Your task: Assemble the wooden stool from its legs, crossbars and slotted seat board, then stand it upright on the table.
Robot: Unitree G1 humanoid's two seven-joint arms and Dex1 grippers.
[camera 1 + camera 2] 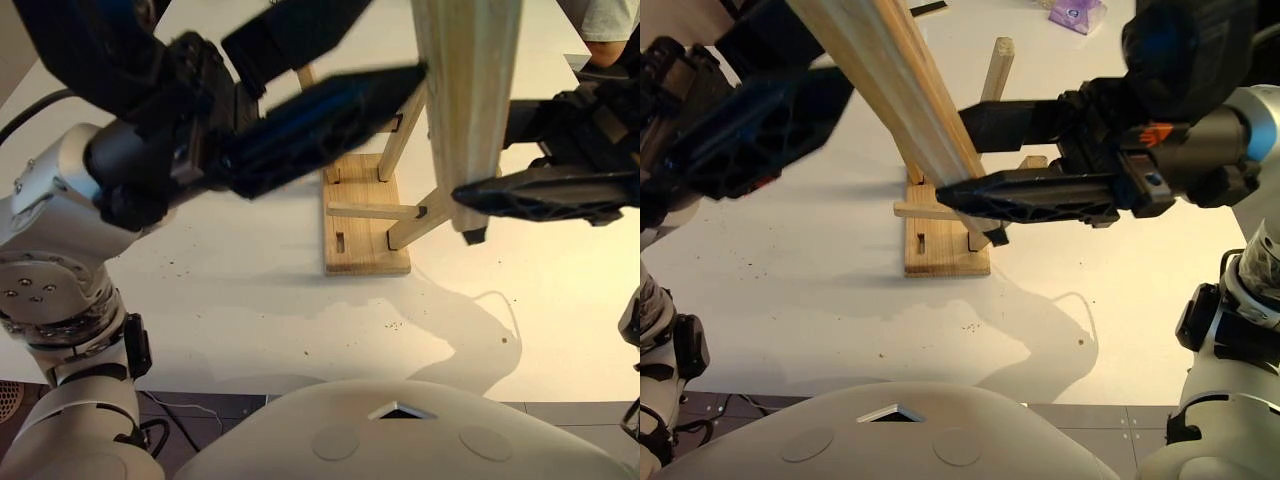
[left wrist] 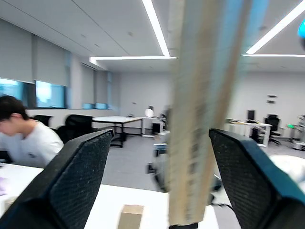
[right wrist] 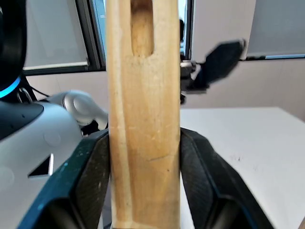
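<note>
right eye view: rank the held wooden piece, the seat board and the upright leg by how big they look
1. held wooden piece, though it is nearest the camera, so true size is unsure
2. seat board
3. upright leg, partly hidden

Ceiling light strips [image 2: 155, 28] run over an open office with shaded windows [image 2: 47, 93], desks [image 2: 116, 119], black chairs [image 2: 78, 126] and a grey floor [image 2: 133, 164].

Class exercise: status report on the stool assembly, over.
Right end effector shut on wooden leg. Left end effector open, just short of it. Seat board flat on table, fitted legs and crossbars sticking up.
</note>
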